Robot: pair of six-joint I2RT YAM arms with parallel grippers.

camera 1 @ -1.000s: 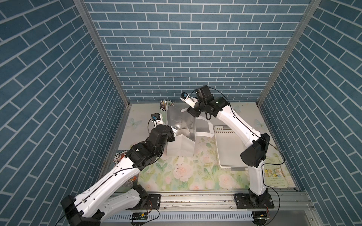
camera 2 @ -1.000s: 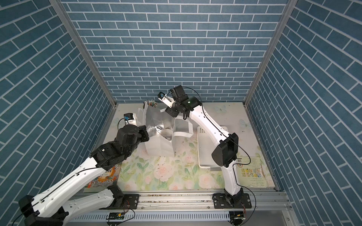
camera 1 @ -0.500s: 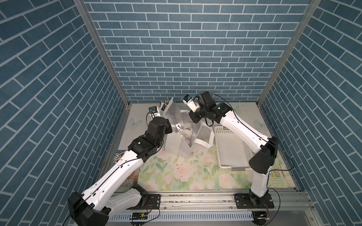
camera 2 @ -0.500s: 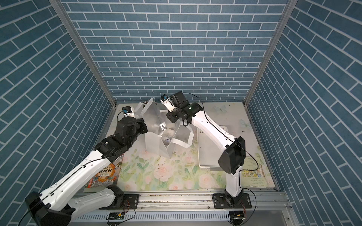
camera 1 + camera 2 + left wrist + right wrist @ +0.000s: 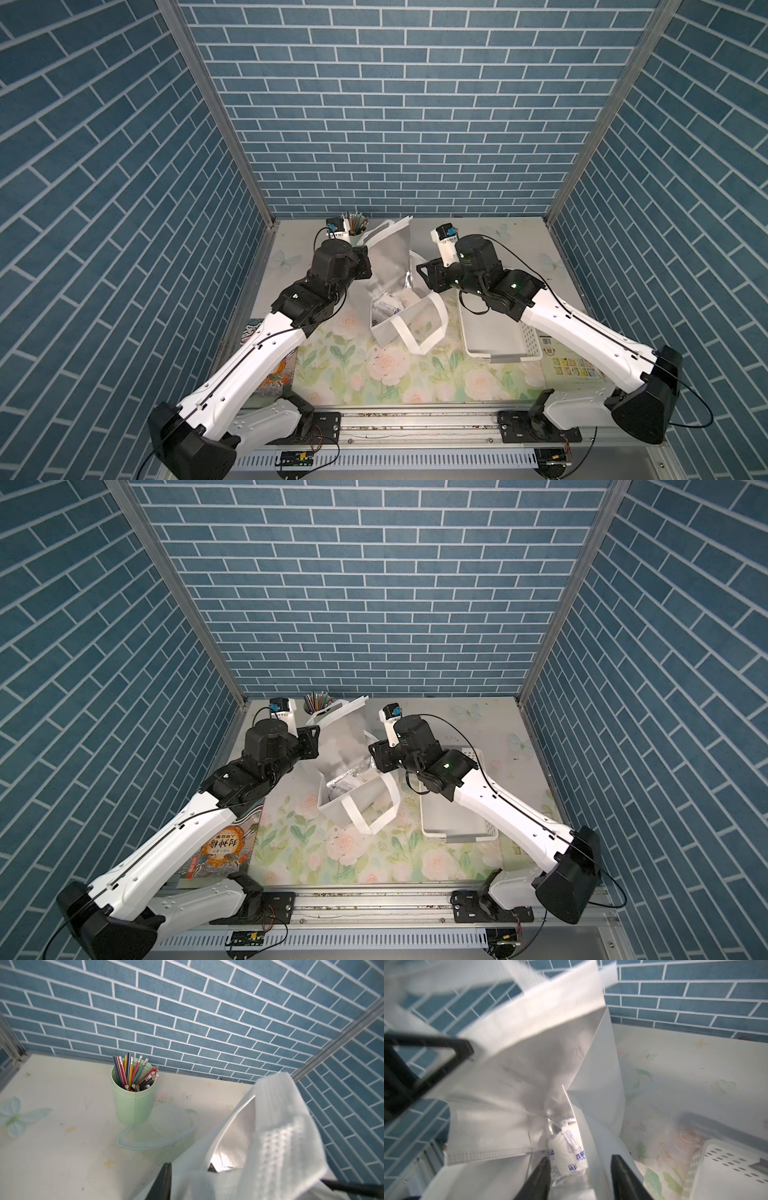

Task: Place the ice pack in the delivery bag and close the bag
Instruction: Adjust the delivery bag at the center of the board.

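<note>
The right gripper (image 5: 580, 1158) is seen with its jaws apart and nothing clamped, poised over the mouth of the delivery bag (image 5: 390, 257), whose near wall runs up between the jaws. The left gripper (image 5: 244, 1173) is only partly open, with the bag's rim fabric lying loose between its jaws. The ice pack (image 5: 566, 1153) is found low inside the foil lining. The bag is set mid-surface toward the back edge, between a pencil cup (image 5: 133, 1103) at the back left and a perforated basket (image 5: 494, 345) by the right edge. The placing is judged done, with letting go the step in hand; both arms are to stay at the bag next, with the right gripper closing again to handle its rim.
</note>
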